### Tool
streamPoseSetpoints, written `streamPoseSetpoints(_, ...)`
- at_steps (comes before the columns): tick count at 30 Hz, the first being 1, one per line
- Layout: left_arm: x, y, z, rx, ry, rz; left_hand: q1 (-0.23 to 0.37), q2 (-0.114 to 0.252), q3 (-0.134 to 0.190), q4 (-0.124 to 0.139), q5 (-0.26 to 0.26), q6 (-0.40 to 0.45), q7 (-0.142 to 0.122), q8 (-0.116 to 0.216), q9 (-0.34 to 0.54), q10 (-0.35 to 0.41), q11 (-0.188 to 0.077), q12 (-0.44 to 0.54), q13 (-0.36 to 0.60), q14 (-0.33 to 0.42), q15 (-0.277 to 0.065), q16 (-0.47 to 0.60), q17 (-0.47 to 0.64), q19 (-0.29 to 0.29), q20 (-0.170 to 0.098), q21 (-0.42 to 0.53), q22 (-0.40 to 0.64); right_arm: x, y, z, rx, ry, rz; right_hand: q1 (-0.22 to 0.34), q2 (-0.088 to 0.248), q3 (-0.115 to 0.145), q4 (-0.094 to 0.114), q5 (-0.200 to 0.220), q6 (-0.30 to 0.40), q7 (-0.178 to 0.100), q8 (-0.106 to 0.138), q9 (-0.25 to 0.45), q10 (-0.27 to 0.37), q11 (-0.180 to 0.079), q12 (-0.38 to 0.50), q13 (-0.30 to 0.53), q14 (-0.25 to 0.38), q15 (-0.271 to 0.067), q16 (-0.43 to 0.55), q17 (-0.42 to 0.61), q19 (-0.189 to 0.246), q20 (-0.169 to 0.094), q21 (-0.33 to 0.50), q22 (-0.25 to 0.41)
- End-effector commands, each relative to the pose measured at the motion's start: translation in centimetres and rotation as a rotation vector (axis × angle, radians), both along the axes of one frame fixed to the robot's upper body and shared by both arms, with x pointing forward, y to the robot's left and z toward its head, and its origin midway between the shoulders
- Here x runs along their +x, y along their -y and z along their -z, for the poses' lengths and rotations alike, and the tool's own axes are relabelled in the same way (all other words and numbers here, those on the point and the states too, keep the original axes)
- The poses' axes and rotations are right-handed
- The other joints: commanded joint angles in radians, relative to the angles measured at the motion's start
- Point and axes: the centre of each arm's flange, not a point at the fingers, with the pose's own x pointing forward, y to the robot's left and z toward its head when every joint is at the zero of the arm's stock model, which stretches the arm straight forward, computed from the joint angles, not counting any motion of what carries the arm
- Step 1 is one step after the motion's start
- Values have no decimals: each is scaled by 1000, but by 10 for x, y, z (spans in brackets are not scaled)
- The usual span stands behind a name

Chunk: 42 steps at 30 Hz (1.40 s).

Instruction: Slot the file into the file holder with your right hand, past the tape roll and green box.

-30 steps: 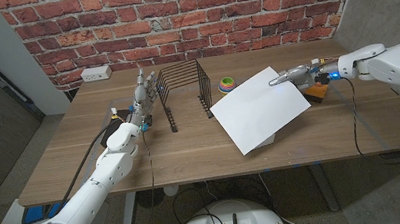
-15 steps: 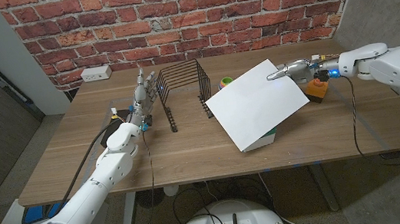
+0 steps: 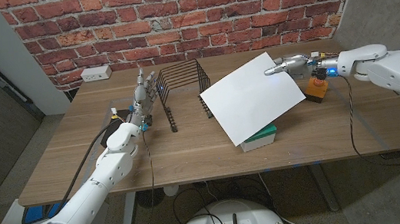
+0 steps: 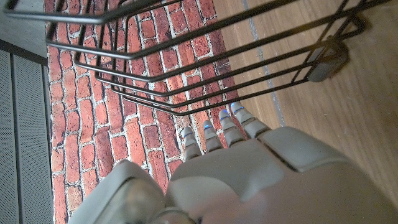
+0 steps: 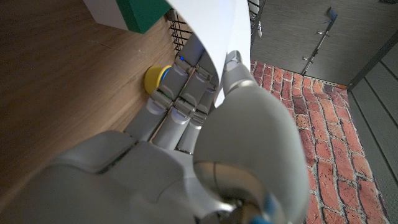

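Observation:
My right hand [image 3: 287, 64] pinches the top right corner of the white file [image 3: 251, 97], which hangs tilted above the table just right of the black wire file holder [image 3: 181, 88]. The file's lower edge covers part of the green box [image 3: 262, 136]. In the right wrist view my right hand [image 5: 205, 149] holds the file [image 5: 208, 31] between thumb and fingers, with the yellow tape roll [image 5: 156, 78] and the green box [image 5: 144, 11] beyond. My left hand [image 3: 144, 94] stands open, fingers up, beside the holder's left side; the left wrist view shows that left hand [image 4: 249, 180] near the holder's wires [image 4: 217, 68].
An orange object [image 3: 315, 89] sits on the table below my right wrist. A white power strip [image 3: 96, 73] lies at the back left by the brick wall. A black cable runs along my left arm [image 3: 100, 144]. Bare wood stretches in front of the holder.
My right hand has lifted the file and carried it left toward the holder. The file now hides the tape roll in the head view and uncovers more of the green box. My left hand is still.

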Motion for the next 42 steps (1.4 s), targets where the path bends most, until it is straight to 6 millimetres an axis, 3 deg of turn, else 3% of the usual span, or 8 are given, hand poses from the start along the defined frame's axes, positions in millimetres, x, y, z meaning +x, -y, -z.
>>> streamPoseSetpoints(1,0,0,0,0,0,0,-1,7,2,4,10,2,-5,2,4,-1,-7,2,5,7,-4,6,2,8,-2,2,4,1,-4,-4,36,105,-55,10,0,8,-1,-3,5,-7,7,-1,69,-66,7,30,8,-2,-7,4,-6,1,6,5)
streamPoseSetpoints(19,0,0,0,0,0,0,-1,7,2,4,10,3,-5,2,4,-1,-7,2,5,8,-4,6,2,8,-2,1,4,6,-10,-11,112,249,-123,13,-2,10,0,-6,5,-15,6,-4,69,-66,4,34,5,-2,-14,11,-13,1,16,5)
streamPoseSetpoints(42,0,0,0,0,1,0,-1,7,3,4,10,3,-5,2,4,0,-6,3,5,8,-3,6,2,8,-3,2,4,13,-27,-12,176,368,-150,2,-4,10,7,-6,-2,-39,0,-10,60,-68,-3,41,-28,-1,-45,15,-51,0,22,4)
